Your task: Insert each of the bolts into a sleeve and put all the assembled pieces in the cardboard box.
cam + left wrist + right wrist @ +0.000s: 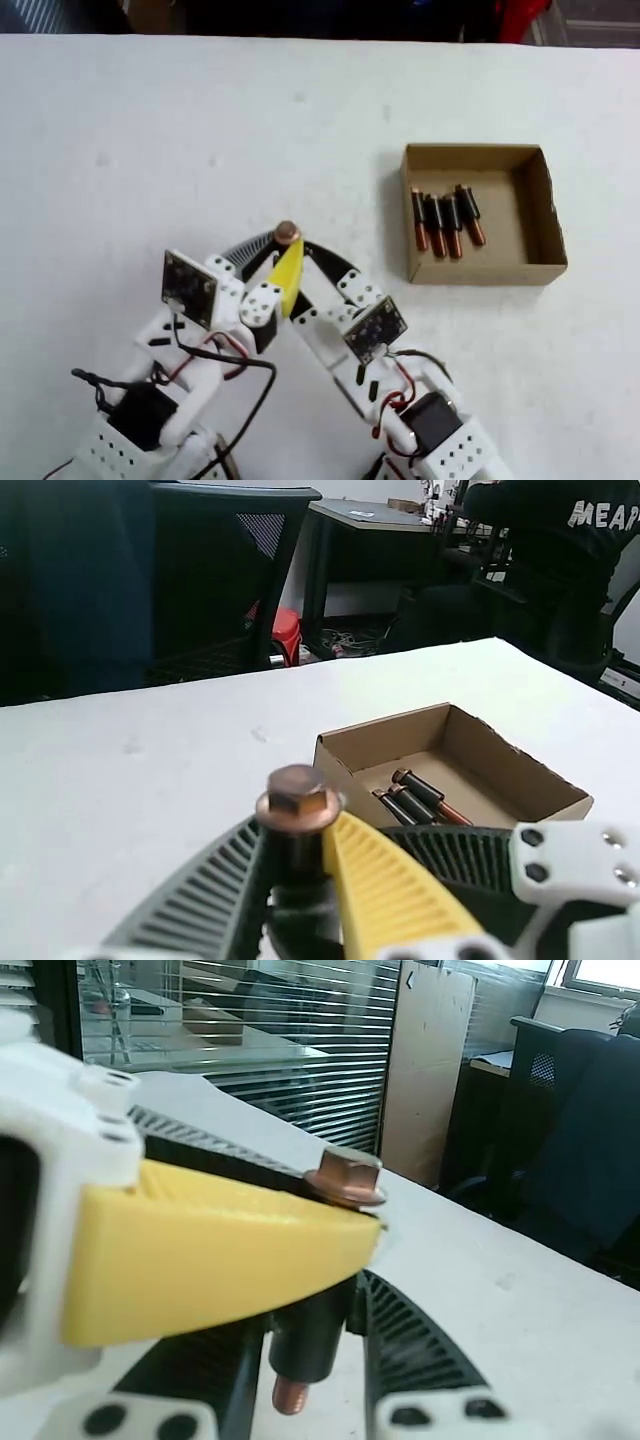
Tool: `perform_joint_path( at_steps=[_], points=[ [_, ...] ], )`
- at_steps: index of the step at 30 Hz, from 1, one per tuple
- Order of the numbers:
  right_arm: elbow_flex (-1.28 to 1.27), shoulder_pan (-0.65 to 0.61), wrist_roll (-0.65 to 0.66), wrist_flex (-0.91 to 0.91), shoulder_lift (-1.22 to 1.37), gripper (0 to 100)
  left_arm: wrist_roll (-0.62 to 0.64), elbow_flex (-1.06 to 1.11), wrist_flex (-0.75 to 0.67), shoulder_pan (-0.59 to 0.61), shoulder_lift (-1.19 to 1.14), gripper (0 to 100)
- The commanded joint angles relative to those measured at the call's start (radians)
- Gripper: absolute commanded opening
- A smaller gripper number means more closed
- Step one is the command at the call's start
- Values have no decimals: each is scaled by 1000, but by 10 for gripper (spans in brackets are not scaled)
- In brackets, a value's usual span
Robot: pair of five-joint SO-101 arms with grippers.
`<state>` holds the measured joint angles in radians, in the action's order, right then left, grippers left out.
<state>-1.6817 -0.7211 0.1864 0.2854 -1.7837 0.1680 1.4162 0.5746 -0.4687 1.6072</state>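
Item: bolt (298, 802) seated in black sleeve (310, 1335), upright over the desk (150, 120), near cardboard box (475, 150) holding four assembled pieces (445, 222); left jaws and right jaws both closed on the sleeve; advise left jaws release first, then right jaws carry it level to the box.

The cardboard box (500, 225) is open-topped, so the way in from above is free. Its upright walls bar any low sideways approach. Inside it, four assembled pieces (445, 222) lie side by side against the wall nearest the arms' grippers, and the box floor past them, toward the opposite wall, is bare. A strip of bare table (200, 120) runs between the box and the upright sleeved bolt (287, 235). There, well apart from the box, the left gripper (300, 870) and the right gripper (310, 1360) crowd together, each blocking the other's side. Beyond the box the table lies open.
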Motion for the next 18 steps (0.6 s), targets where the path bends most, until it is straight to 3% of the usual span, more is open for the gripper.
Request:
perform_joint_path(
  at_steps=[1, 11, 18],
  points=[
    [-9, -10, -11, -2, -15, 17, 5, 8, -17, 8, -2, 172],
    [-9, -8, -11, -2, -15, 17, 0, -9, -26, 13, -1, 218],
    [-9, 25, -6, -2, -15, 17, 0, -163, -23, 162, -1, 216]
  ],
)
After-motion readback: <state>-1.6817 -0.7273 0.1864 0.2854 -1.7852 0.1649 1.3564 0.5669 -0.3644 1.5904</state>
